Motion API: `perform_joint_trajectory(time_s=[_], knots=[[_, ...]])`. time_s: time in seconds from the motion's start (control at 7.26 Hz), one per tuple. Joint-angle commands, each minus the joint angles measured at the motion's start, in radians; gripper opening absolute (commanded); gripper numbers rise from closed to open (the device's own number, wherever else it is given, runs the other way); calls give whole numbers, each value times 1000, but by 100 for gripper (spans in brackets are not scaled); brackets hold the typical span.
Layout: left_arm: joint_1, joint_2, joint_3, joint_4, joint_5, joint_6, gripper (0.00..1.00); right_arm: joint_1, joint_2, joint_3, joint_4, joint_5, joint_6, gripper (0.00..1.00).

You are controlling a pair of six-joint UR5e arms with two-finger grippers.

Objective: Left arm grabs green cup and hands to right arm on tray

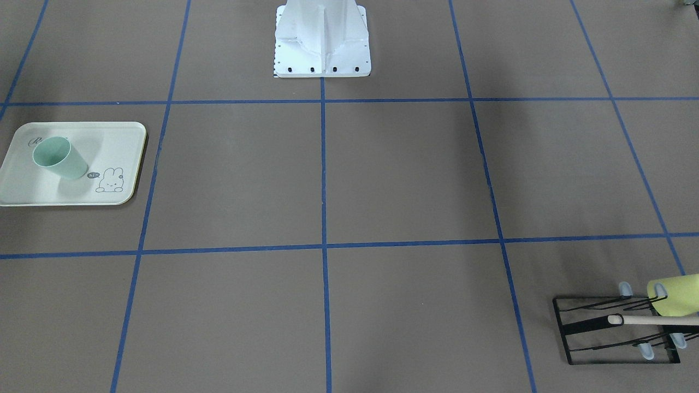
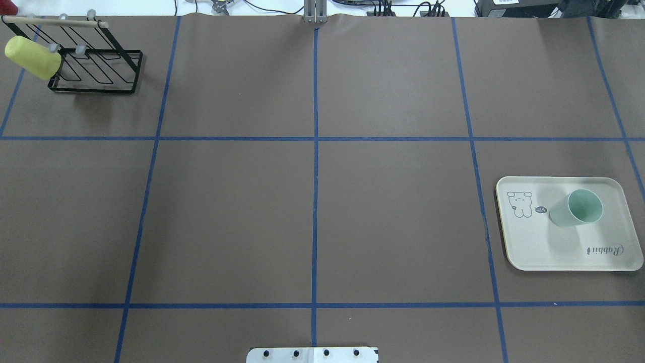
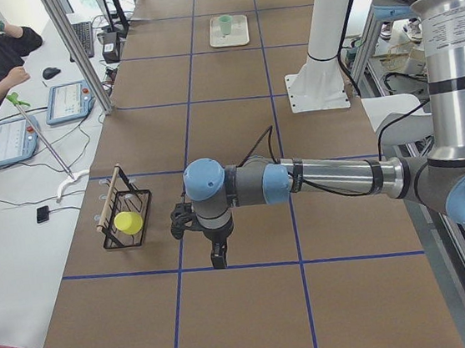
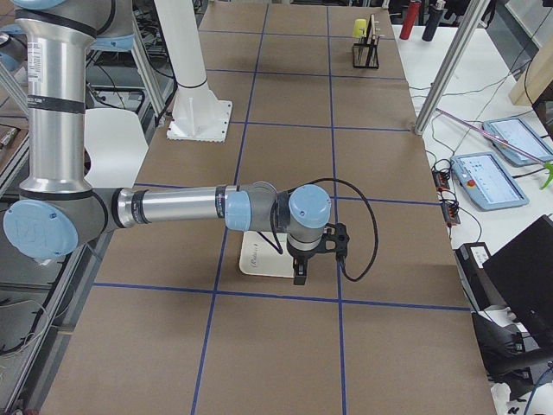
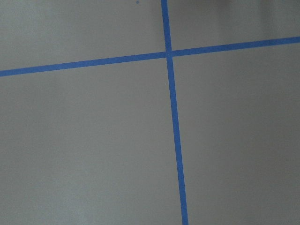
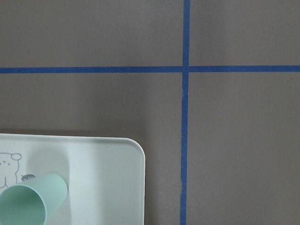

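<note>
Green cup (image 2: pixel 577 207), stood upright on tray (image 2: pixel 554 252): liable to be knocked over if right gripper (image 4: pixel 300 278), hung near the tray's corner, is swung low; whether it or left gripper (image 3: pixel 218 261) is released or clenched cannot be told.

You have bright, even light from above across the matte worktop (image 2: pixel 393 217), and the views are sharp. The cup (image 1: pixel 59 158) throws pale, soft-edged shadows on the tray (image 1: pixel 33 191), and the rack (image 2: pixel 93 70) a faint one.

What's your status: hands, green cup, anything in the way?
Left hand, right hand: grip unreadable. Green cup upright on tray, free of both. Yellow-green cup far off, on rack.
</note>
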Motion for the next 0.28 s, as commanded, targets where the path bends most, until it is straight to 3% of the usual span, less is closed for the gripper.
perform_joint_trajectory(time_s=[0.0,0.14], knots=[[0,-1,0,0,2,0,100,0,-5,1,3,0,1,100],[0,-1,0,0,2,0,100,0,-5,1,3,0,1,100]])
